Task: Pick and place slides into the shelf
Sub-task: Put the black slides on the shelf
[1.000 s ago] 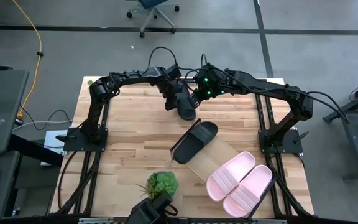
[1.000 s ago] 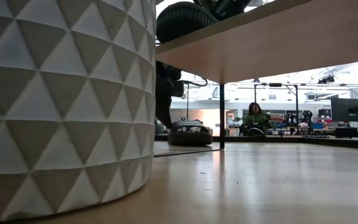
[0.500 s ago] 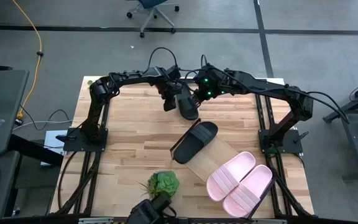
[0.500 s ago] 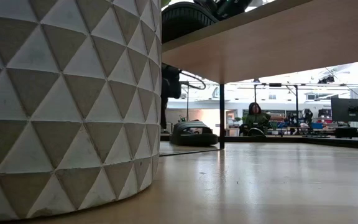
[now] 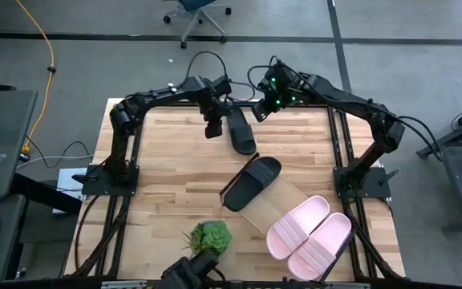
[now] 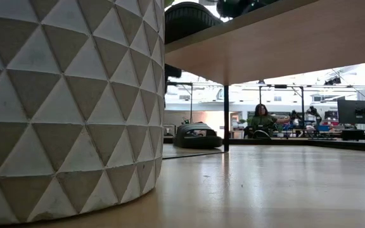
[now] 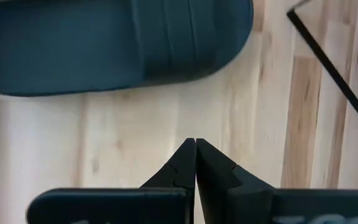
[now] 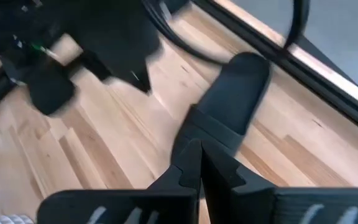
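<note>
Left gripper fingers pressed together, empty, beside loose black slide, right gripper likewise closed, empty.

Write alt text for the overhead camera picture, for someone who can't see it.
Seen from above, two dark robot arms meet at the far edge of a wooden table, the left gripper and right gripper either side of a loose black slide. Nearer the camera, the shelf lies diagonally, carrying another black slide and two pink slides. A small green plant stands beside it.
</note>
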